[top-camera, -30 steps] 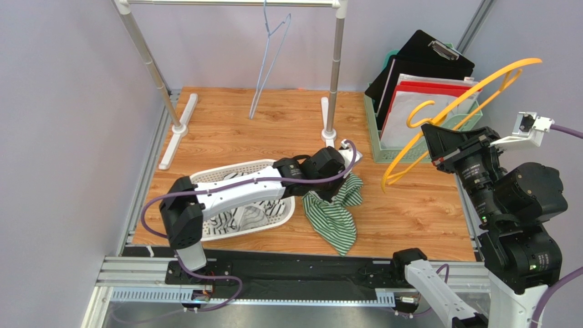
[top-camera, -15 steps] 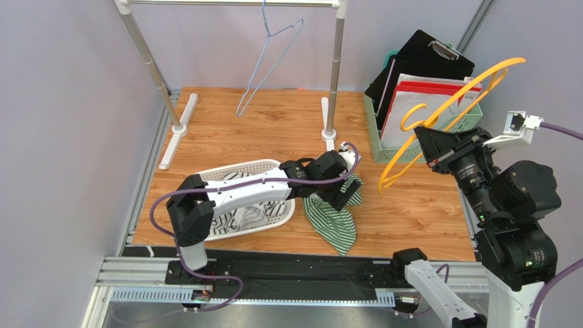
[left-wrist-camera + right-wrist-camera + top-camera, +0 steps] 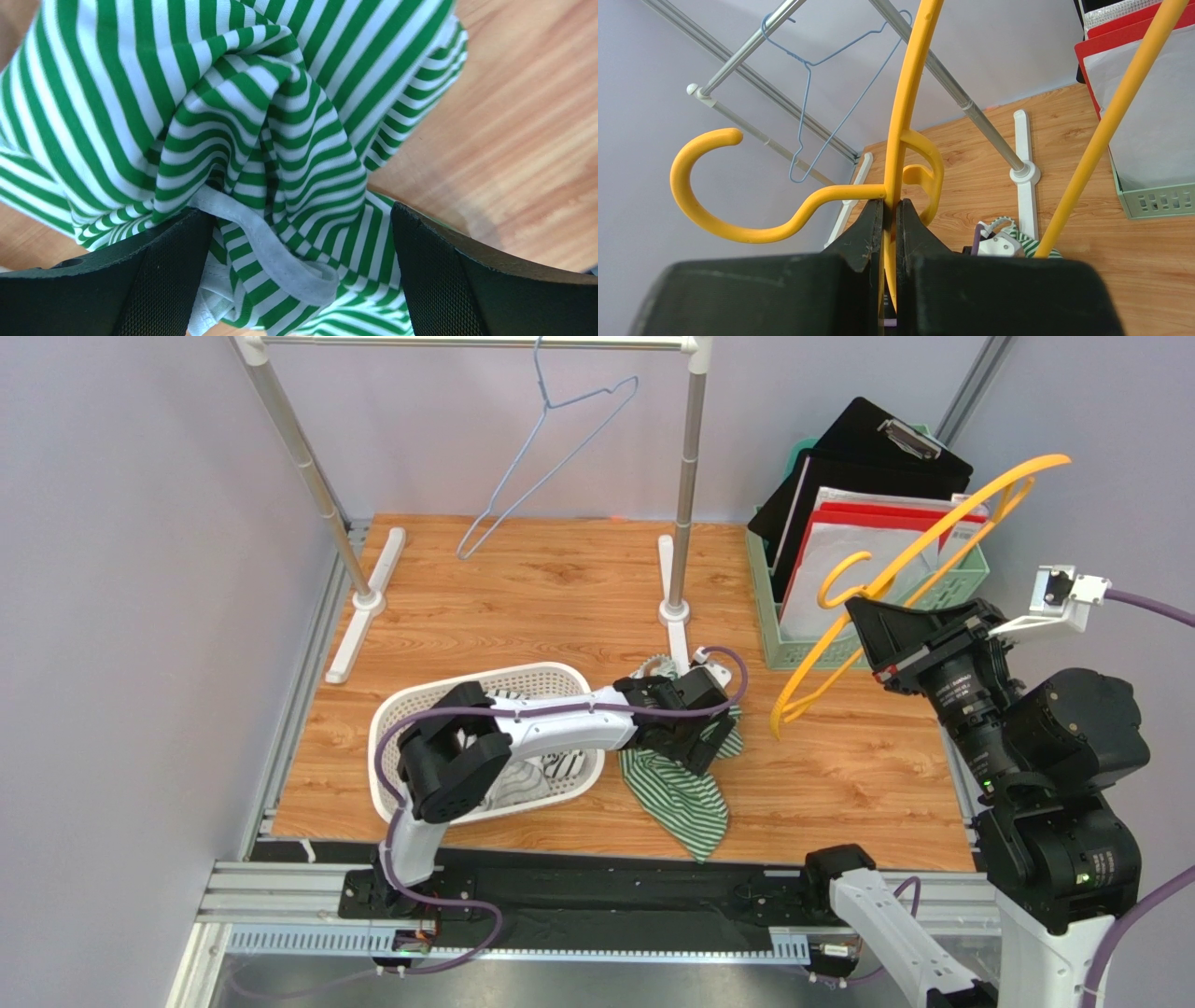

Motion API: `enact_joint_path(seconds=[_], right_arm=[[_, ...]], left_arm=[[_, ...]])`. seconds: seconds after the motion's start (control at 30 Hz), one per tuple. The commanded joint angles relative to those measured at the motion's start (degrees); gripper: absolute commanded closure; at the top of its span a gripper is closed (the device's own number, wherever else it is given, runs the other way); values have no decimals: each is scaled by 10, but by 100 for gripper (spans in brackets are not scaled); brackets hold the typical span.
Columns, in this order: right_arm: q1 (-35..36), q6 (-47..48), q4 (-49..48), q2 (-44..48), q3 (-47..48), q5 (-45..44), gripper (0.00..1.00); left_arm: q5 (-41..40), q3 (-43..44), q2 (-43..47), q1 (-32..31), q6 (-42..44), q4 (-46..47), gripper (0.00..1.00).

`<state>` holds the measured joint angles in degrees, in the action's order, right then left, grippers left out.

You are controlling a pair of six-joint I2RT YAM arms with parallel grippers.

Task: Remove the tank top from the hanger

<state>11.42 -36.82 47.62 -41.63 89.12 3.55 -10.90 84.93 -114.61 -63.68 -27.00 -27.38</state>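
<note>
Left elbow (image 3: 446, 756) has swung in over the basket (image 3: 421, 703); left gripper (image 3: 302, 238) spread over the top (image 3: 683, 791), lying lengthwise toward the near edge; right gripper (image 3: 891, 213) pinches hanger (image 3: 919, 539).

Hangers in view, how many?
2. A yellow hanger is clamped in the right gripper, raised at the table's right side. A blue wire hanger hangs on the rack rail at the back. No others are visible.
</note>
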Motion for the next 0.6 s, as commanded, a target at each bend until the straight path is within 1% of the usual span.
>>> enact_joint_path(seconds=[0.0,0.1,0.17,0.2,0.27,0.3,0.37,0.43,0.47,0.57], right_arm=[[-3,-3,-32,7,-4,14,100],[-3,-4,-31,8,-6,17,100],[-3,-1,-30,9,-7,17,100],[-3,0,-28,10,-7,16,100],[-3,1,-26,12,-6,16,100],[-3,2,-25,12,-7,16,100],[-3,1,-25,10,-7,19,100],[-3,1,-25,9,-7,22,100],[-2,0,-25,9,-7,23,100],[-3,-1,-25,8,-7,25,100]], left_arm=[[-16,9,-24,-3,-31,20,1],[-11,-2,-37,-3,-38,40,5],[-12,-15,-40,-3,-43,50,12],[-15,-20,-40,-3,-45,56,22],[-26,-29,-40,-3,-48,58,37],[-30,-32,-38,-3,-50,57,48],[-40,-37,-27,-3,-49,50,59],[-51,-41,-3,-3,-46,44,73],[-55,-42,10,-3,-45,37,84],[-83,-42,65,-3,-38,11,100]])
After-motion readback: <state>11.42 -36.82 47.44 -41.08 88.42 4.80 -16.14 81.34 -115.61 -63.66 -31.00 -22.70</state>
